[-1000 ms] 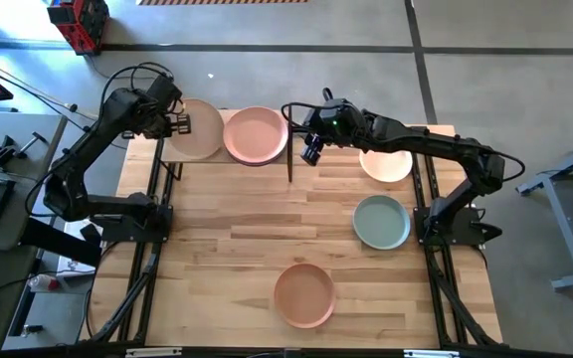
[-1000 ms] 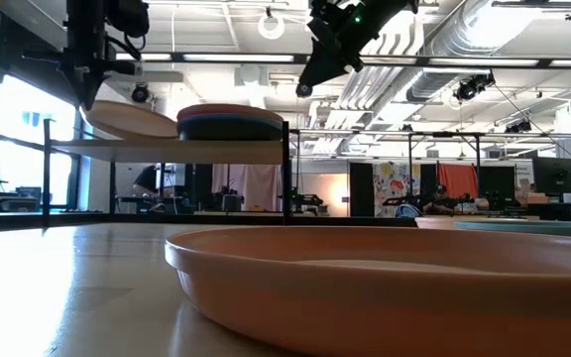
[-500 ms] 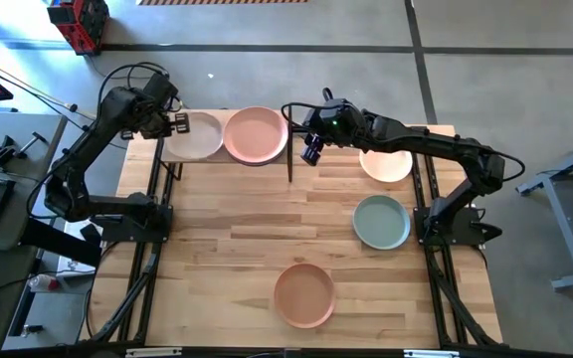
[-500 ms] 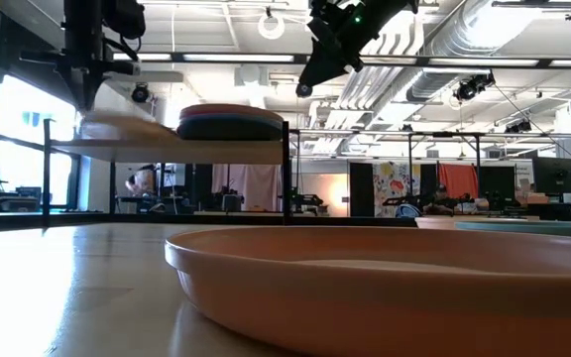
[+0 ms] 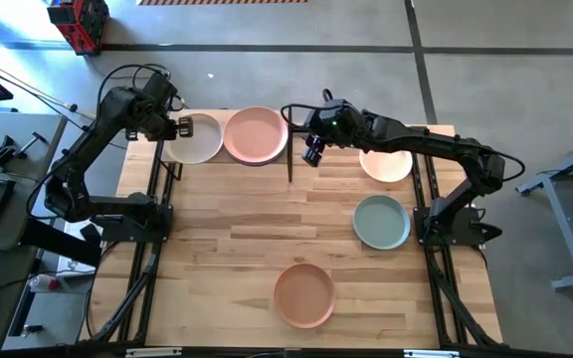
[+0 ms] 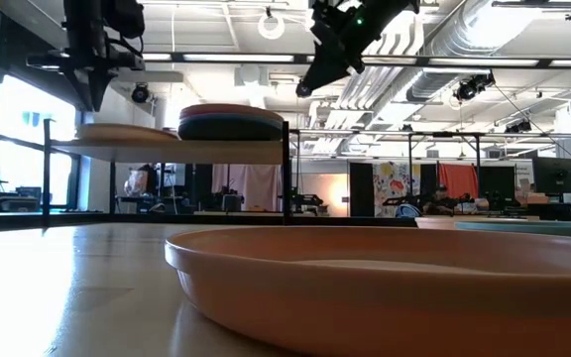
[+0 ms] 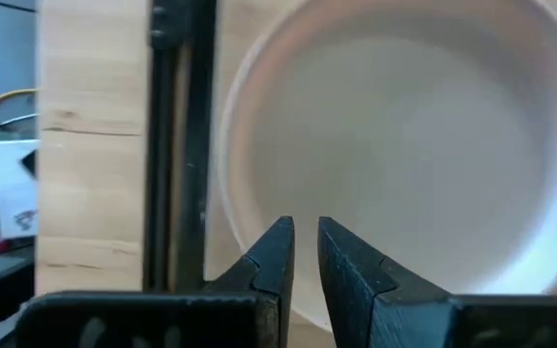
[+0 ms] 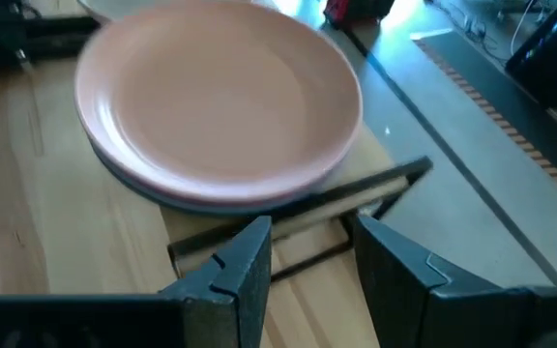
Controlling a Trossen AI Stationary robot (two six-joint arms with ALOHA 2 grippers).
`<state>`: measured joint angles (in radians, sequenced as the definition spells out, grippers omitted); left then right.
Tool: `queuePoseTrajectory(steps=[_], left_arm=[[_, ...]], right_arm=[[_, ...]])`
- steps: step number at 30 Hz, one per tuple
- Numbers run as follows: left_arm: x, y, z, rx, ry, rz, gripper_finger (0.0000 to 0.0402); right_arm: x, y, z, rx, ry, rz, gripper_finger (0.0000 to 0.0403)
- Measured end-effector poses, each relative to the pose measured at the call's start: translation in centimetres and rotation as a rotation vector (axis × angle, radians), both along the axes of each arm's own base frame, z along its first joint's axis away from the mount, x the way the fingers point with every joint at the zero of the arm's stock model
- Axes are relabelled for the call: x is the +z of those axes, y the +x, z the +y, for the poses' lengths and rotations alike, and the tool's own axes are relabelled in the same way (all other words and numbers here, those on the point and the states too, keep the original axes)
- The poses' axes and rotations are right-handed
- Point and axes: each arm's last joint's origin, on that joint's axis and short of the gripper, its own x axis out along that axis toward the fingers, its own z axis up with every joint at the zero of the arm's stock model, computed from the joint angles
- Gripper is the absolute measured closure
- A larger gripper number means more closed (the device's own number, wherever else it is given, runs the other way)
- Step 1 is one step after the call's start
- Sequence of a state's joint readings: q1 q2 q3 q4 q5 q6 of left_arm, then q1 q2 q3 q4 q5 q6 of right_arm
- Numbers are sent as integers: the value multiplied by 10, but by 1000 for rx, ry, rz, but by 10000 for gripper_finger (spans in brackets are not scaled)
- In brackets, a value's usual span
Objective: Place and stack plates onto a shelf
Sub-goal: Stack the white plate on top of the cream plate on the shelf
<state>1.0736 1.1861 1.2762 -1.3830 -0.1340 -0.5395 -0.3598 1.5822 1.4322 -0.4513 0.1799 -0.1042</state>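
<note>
While the peach-orange plate [image 5: 303,294] lies at the lower centre of the high view on the desk [image 5: 237,239], the sage green plate [image 5: 381,222] and a cream plate [image 5: 386,165] sit further up on the right. Beyond them, at the upper left, the shelf [image 6: 167,150] carries a beige plate [image 5: 198,138] beside a pink-topped stack [image 5: 256,134]. The left gripper [image 5: 179,126] hovers at the beige plate's edge, fingers narrowly parted and empty; the right gripper [image 5: 312,154], open and empty, hangs right of the stack.

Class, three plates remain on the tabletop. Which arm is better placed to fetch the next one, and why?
Right. The right gripper hangs empty near the cream plate and sage green plate; the left gripper is farther off.
</note>
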Motion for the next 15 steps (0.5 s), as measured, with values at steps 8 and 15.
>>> queuePoseTrajectory(steps=[8,15], left_arm=[[10,6,-21,-92,43,-58,366],[18,21,-44,-244,95,-103,366]], right_arm=[[-18,-19,-6,-53,105,216,273],[-44,-40,-21,-92,319,305,273]])
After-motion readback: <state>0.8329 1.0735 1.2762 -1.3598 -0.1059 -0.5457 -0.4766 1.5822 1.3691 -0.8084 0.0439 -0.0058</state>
